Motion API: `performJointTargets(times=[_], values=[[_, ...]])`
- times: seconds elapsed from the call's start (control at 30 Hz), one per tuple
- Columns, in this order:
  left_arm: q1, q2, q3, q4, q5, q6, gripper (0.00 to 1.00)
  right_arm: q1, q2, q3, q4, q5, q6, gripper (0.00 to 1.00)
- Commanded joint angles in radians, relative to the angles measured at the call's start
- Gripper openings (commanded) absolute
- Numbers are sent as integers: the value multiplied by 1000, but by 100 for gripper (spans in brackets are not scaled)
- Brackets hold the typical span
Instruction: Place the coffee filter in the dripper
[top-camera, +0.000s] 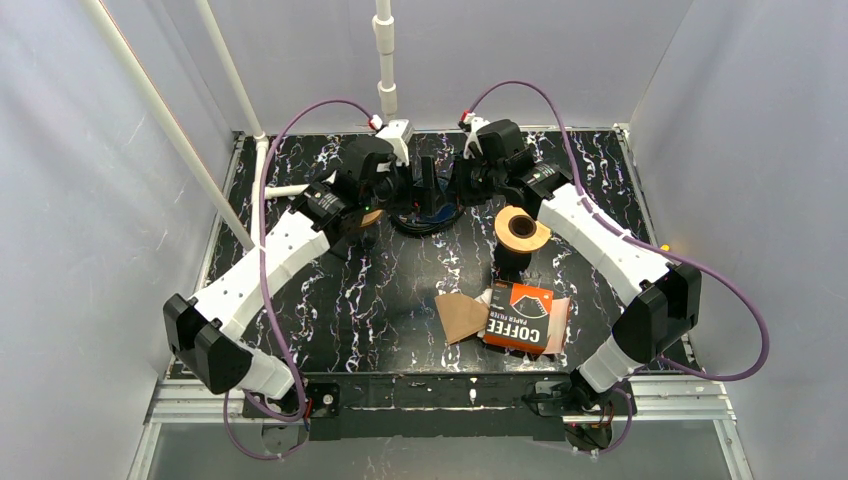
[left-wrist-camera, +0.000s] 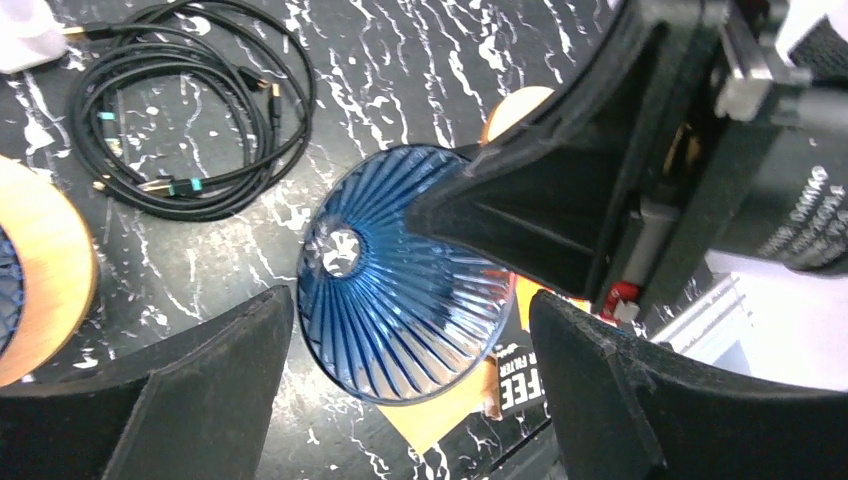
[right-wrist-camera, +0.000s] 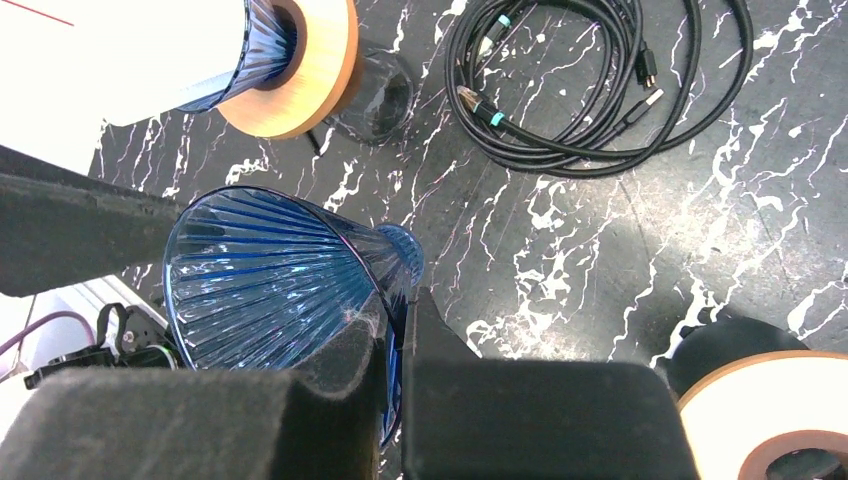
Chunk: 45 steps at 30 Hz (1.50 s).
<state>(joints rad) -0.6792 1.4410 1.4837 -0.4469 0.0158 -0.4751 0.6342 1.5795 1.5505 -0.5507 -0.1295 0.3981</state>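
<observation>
- The left gripper (left-wrist-camera: 410, 335) hovers at the far middle of the black white-veined table (top-camera: 330, 300). Its two black fingers (left-wrist-camera: 200, 400) are spread wide and pinch nothing.
- A round wooden ring with blue ribbing inside (left-wrist-camera: 45, 270) sits just left of that gripper.
- The blue ribbed plastic dripper (left-wrist-camera: 395, 300) hangs tilted on its side between the two grippers, above the table at the far middle. Its wide mouth faces the left wrist camera.
- A coil of black cable (right-wrist-camera: 600, 85) lies on the table below the dripper, on the far side.
- The right gripper (right-wrist-camera: 395, 335) has its fingers (right-wrist-camera: 520, 420) pressed together on the dripper's rim, one inside the cone and one outside.
- The brown paper coffee filter (top-camera: 458, 318) lies flat near the table's near edge, well apart from the dripper.
- An orange and black filter packet reading COFFEE (top-camera: 522, 318) touches the filter's right side.
- A wooden ring on a black stand (top-camera: 522, 230) stands just beyond the packet.
</observation>
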Motion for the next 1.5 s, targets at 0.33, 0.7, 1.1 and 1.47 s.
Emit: performJointTargets(times=[0.33, 0.7, 1.1, 1.47], values=[[7, -127, -116, 219, 149, 116, 97, -113, -76, 15, 3, 48, 3, 1], [6, -161, -167, 254, 175, 282, 98, -316, -118, 90, -164, 9, -11, 1], [7, -124, -145, 207, 195, 386, 98, -433, -190, 64, -322, 60, -22, 1], [6, -73, -121, 239, 241, 388, 98, -472, -249, -87, -295, 33, -31, 1]])
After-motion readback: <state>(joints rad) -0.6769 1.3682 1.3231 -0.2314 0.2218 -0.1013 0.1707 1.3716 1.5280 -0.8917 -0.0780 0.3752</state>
